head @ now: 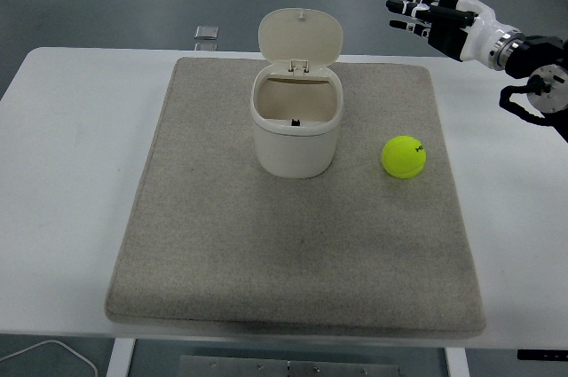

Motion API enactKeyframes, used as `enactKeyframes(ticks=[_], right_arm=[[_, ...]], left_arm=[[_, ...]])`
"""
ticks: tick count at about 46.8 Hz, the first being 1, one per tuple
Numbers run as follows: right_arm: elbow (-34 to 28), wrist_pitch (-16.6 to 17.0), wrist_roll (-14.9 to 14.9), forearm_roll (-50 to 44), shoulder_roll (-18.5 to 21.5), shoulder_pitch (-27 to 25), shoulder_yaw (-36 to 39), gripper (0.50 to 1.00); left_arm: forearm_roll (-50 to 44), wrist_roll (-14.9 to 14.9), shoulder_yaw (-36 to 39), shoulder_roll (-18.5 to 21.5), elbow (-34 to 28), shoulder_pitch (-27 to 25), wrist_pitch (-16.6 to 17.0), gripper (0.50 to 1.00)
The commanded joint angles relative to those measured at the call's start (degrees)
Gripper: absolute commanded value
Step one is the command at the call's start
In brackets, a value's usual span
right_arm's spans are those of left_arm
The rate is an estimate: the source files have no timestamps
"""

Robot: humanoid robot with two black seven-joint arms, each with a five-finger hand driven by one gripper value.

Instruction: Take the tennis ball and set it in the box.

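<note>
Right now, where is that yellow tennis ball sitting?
In the head view, the tennis ball lies on the grey mat, right of the open white box, below the raised right hand.

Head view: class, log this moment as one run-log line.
right hand: open, raised | yellow tennis ball: on grey mat | white lidded box: open, right of it ball | left hand: unseen

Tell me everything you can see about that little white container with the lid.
The small cream-white bin looks like smooth plastic, with rounded corners. Its hinged flip lid stands open, tilted upright behind the opening. The inside looks empty apart from a small dark mark. It sits upright on the grey mat, left of the tennis ball, not touching it.
</note>
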Motion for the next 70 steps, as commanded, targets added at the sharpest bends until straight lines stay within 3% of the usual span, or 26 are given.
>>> enactKeyframes(ticks=[1, 50, 70], right_arm=[[0.0, 0.0, 0.0, 0.1, 0.0, 0.0, 0.0, 0.93], [-2.3, 0.1, 0.6, -0.1, 0.0, 0.0, 0.0, 0.93], [-2.3, 0.2, 0.8, -5.7, 0.1, 1.8, 0.0, 0.93]], left_arm=[[0.0, 0.0, 0.0, 0.0, 0.0, 0.0, 0.0, 0.992], [0.1, 0.0, 0.3, 0.0, -0.3, -0.1, 0.0, 0.992], [0.1, 0.1, 0.3, 0.0, -0.3, -0.1, 0.0, 0.992]])
